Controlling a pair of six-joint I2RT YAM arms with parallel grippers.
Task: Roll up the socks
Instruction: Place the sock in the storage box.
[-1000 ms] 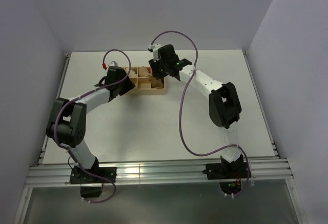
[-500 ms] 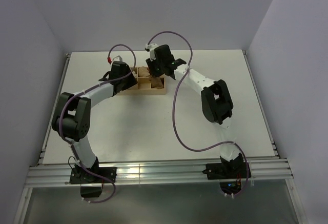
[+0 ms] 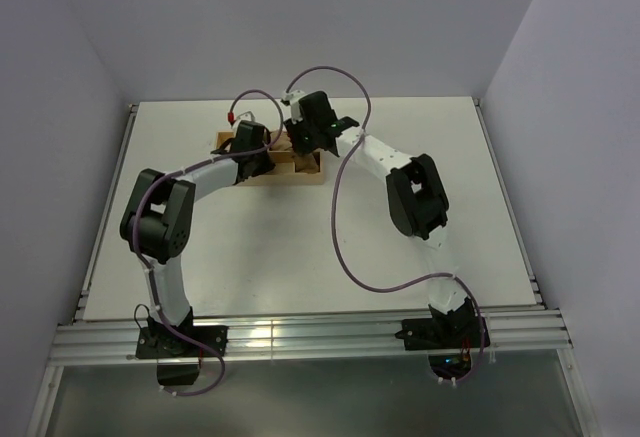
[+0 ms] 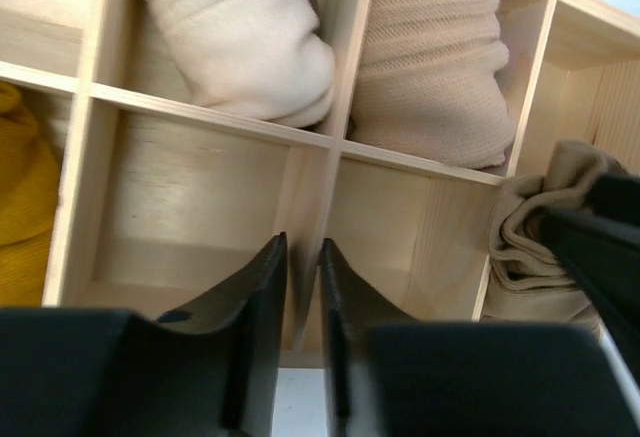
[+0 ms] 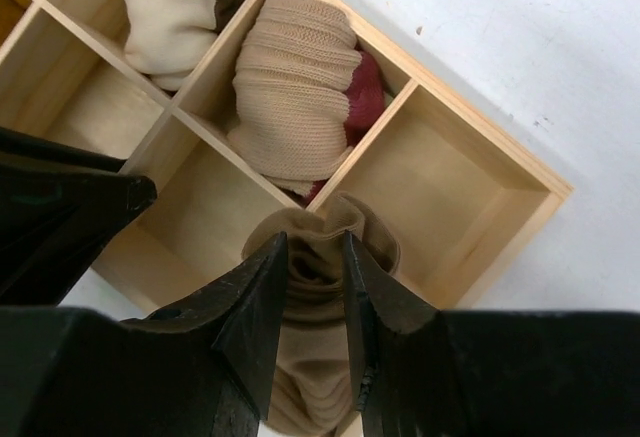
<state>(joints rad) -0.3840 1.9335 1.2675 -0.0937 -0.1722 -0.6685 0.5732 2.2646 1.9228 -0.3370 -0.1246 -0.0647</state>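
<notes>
Over the wooden box (image 5: pixel 480 147), the right pincer (image 5: pixel 315 287) closes on the olive-brown sock (image 5: pixel 320 257); the left pincer (image 4: pixel 300 297) stands narrowly parted.

1 wooden box (image 5: pixel 545 185) w/ dividers, 2 pale rolled bundles (image 5: pixel 295 97), 1 olive-brown sock (image 5: pixel 318 357), 1 mustard sock (image 4: pixel 25 207), 2 grippers (image 4: pixel 300 287).

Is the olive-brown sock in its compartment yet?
Not fully: the olive-brown sock, bunched under the right gripper's parted fingers, sits over the wooden box's divider.
</notes>
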